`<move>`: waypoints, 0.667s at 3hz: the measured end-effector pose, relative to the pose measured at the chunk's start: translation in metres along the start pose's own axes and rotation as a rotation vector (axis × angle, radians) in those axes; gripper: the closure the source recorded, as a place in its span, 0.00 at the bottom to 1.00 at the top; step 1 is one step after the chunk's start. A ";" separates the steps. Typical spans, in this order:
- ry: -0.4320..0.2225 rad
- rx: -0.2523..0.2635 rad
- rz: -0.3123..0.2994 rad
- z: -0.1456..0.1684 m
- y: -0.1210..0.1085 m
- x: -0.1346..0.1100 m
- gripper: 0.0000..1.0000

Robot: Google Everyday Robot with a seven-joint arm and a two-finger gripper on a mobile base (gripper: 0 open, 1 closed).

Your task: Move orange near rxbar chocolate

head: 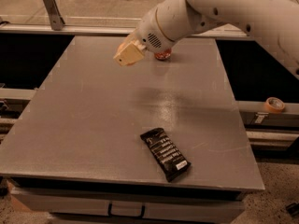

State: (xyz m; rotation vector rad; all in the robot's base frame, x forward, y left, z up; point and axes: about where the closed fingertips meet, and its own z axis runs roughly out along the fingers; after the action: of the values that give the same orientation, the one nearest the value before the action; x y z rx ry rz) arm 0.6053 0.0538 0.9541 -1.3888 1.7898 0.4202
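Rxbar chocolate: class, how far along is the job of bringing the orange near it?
Done: nothing; the rxbar chocolate lies alone near the table's front edge. In hand: the gripper hovers above the far side, by a red can; whether it carries the orange cannot be told. Left: setting the orange beside the bar.

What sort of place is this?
Probably a robot test lab: a grey worktable, a white robot arm whose gripper hangs over its far side, and a tape roll alongside.
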 end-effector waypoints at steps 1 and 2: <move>0.038 -0.012 0.058 -0.009 0.009 0.034 1.00; 0.089 -0.005 0.124 -0.026 0.021 0.067 1.00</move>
State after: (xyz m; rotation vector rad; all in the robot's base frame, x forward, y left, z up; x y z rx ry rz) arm 0.5721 -0.0003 0.9142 -1.3220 1.9557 0.4341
